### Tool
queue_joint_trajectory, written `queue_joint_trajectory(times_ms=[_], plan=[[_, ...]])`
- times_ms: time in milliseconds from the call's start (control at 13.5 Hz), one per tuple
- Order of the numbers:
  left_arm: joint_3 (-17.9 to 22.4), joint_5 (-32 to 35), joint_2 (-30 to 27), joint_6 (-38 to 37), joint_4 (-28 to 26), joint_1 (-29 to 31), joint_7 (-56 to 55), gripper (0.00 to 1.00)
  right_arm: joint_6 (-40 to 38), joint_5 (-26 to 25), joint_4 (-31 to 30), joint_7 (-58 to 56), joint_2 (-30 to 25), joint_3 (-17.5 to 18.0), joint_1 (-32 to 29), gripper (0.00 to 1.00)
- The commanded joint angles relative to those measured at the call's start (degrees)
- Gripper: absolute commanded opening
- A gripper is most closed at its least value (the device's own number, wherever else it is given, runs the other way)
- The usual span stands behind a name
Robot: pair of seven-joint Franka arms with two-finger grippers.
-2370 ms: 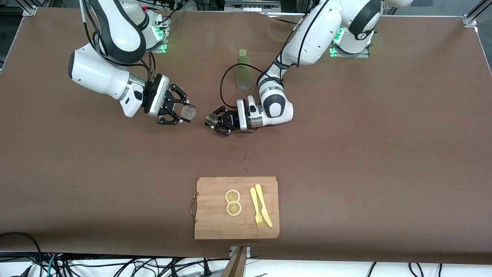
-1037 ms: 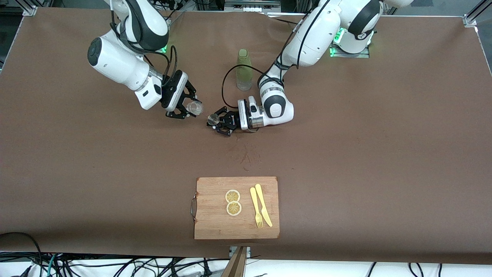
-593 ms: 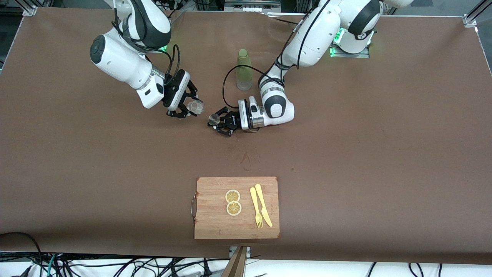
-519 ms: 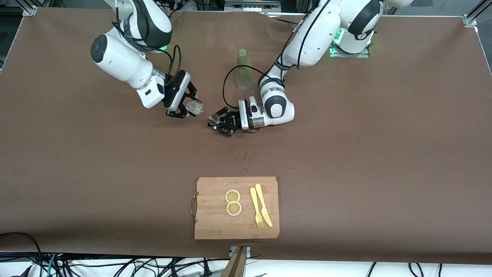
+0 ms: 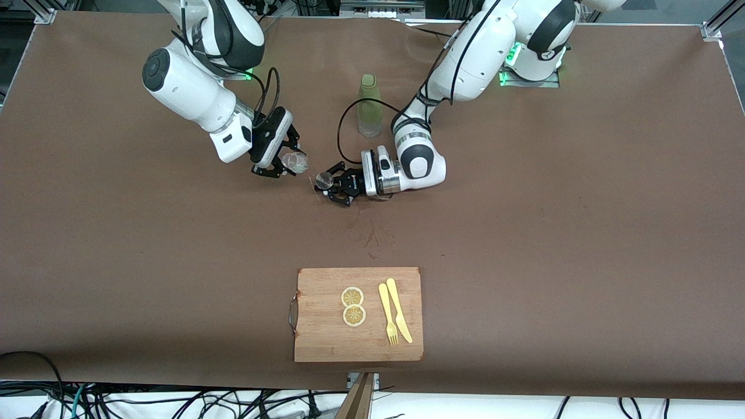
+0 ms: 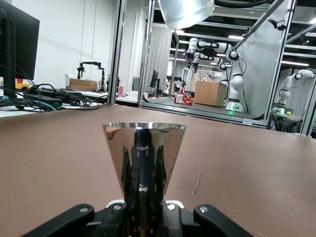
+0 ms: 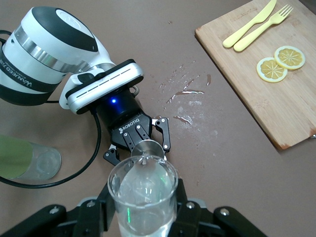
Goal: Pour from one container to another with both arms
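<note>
While the right arm reaches down from its base at the table's top edge, elbow bent, its black two-finger right gripper (image 5: 283, 162) pinches the tiny clear glass cup with a pouring lip (image 5: 294, 162) and holds it tilted, lip toward the jigger. In the right wrist view the cup (image 7: 143, 195) sits between the fingers with its lip directly over the jigger's open top; liquid shows inside the cup. The left arm comes in from its base, forearm folded low, wrist lying almost level with the table. Its black left gripper (image 5: 333, 184) is clamped on the small shiny steel hourglass jigger (image 5: 322, 180), held upright over the brown table (image 5: 553, 221) near the middle. In the left wrist view the jigger's upper cone (image 6: 143, 153) stands between the fingers, and the glass cup's underside (image 6: 185, 12) hangs above it.

Counts: one cup, one jigger, one tall olive-green bottle (image 5: 368, 106) standing just beside the left arm's wrist, toward the table's top edge. One wooden cutting board with a metal handle (image 5: 326, 340) lies at the middle of the table's bottom edge, carrying two lemon slices (image 5: 353, 306), one yellow plastic fork (image 5: 388, 314) and one yellow plastic knife (image 5: 399, 310). Wet splashes (image 7: 185, 94) mark the table between the jigger and the board.
</note>
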Motion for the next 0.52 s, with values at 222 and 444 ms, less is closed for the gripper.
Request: queue_joint_trajectory(times_ms=[222,444], plan=[[0.0,-2.6,-0.9,-1.0,-0.6,-0.1,2.1,0.00,0.1,-0.8,-0.1,3.3,-1.4,0.3,-0.1,0.35],[0.0,-2.7,-0.9,-1.0,-0.5,-0.1,2.1,0.00,0.1,-1.0,0.3,6.5,-1.7,0.6,0.0,0.35]])
